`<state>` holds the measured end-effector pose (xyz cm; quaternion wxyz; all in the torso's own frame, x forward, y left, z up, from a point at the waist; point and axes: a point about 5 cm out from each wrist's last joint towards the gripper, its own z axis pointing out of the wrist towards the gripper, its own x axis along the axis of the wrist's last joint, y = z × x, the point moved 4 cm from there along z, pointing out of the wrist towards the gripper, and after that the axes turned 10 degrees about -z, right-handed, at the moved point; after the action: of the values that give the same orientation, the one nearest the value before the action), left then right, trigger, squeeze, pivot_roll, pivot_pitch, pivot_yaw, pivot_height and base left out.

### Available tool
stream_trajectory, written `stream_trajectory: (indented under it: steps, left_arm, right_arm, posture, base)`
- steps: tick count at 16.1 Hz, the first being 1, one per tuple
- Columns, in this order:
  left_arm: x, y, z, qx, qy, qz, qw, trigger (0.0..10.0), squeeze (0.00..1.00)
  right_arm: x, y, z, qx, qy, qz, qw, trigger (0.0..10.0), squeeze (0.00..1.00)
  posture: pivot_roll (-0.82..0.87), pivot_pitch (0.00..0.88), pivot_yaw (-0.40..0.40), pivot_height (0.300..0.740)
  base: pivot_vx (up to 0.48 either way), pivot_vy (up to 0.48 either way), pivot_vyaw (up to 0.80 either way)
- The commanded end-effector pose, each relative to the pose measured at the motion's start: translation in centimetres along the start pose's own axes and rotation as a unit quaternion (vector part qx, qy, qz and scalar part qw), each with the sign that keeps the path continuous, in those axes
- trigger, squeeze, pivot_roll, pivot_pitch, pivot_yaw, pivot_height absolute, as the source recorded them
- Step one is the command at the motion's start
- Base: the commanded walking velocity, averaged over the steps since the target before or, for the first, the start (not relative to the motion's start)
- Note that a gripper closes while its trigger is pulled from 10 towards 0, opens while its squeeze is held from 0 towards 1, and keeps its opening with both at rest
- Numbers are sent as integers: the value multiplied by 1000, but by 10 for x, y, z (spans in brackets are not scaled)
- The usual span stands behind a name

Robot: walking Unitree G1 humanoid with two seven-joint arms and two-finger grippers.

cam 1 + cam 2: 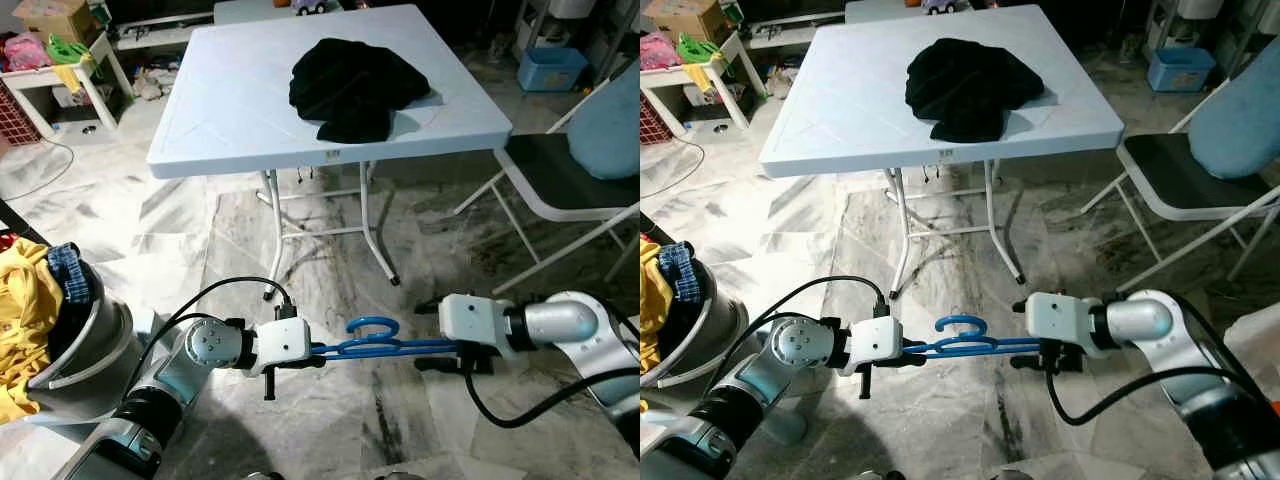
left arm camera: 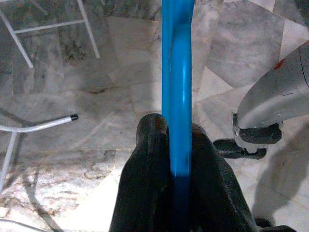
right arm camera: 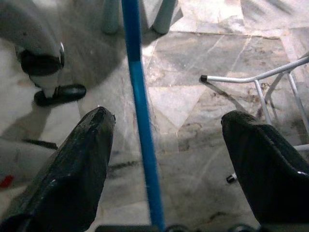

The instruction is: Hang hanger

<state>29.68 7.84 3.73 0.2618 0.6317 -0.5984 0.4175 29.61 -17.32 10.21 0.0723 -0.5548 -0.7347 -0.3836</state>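
Left tool (image 2: 178, 159) clamps one end of the blue hanger (image 1: 375, 343); right tool (image 3: 164, 159) spread around the other.

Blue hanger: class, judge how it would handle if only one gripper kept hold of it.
The hanger looks thin and stiff, probably light. Only the left gripper pinches it; the right gripper stands open around it, so the free end may swing or twist.

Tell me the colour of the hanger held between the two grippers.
Bright blue. The hanger shows best in the left wrist view, clamped between the left gripper's black fingers.
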Motion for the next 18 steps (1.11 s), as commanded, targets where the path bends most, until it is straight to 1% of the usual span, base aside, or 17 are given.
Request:
stream_trajectory:
  steps: [1,3,4,5,7,9,11,14,15,18]
  left_arm:
    - [-4,-1,-2,-1,-14,10,1000,10000,0]
    - [-5,-1,-1,2,-15,15,1000,10000,0]
    - [-5,-2,2,8,-21,26,999,10000,0]
    - [-6,-4,3,14,-26,26,999,10000,0]
    - [-4,-11,7,42,-28,29,998,10000,0]
    - [4,-24,9,87,-13,20,996,10000,0]
    - [8,-30,10,106,-2,16,994,10000,0]
    - [9,-29,11,104,-1,18,994,10000,0]
    - [7,-29,11,102,-6,18,995,10000,0]
    - [4,-27,12,100,-11,21,995,10000,0]
  right_arm:
    - [-3,-1,-2,21,-23,-18,999,0,0]
    - [-7,0,-2,23,-44,-26,998,0,0]
    - [-10,1,0,16,-54,-22,998,0,0]
    - [-12,2,1,13,-61,-20,998,0,0]
    - [-18,7,3,-11,-78,-13,997,0,0]
    - [-21,13,7,-39,-84,-5,996,0,0]
    - [-25,16,10,-59,-91,4,994,0,0]
    - [-32,20,11,-86,-100,9,991,0,0]
    - [-34,25,9,-100,-108,7,989,0,0]
    - [-35,29,7,-105,-110,1,988,0,0]
  posture:
    - [-188,138,72,740]
    - [-189,138,72,740]
    - [-189,138,72,740]
    - [-189,137,70,740]
    - [-193,139,66,740]
    - [-195,141,61,740]
    - [-195,142,59,740]
    - [-192,141,56,740]
    - [-192,142,55,740]
    - [-194,141,53,740]
  base:
    - [0,0,0]
    - [0,0,0]
    - [0,0,0]
    - [0,0,0]
    - [0,0,0]
    - [0,0,0]
    - [0,0,0]
    - [0,0,0]
    - [0,0,0]
    - [0,0,0]
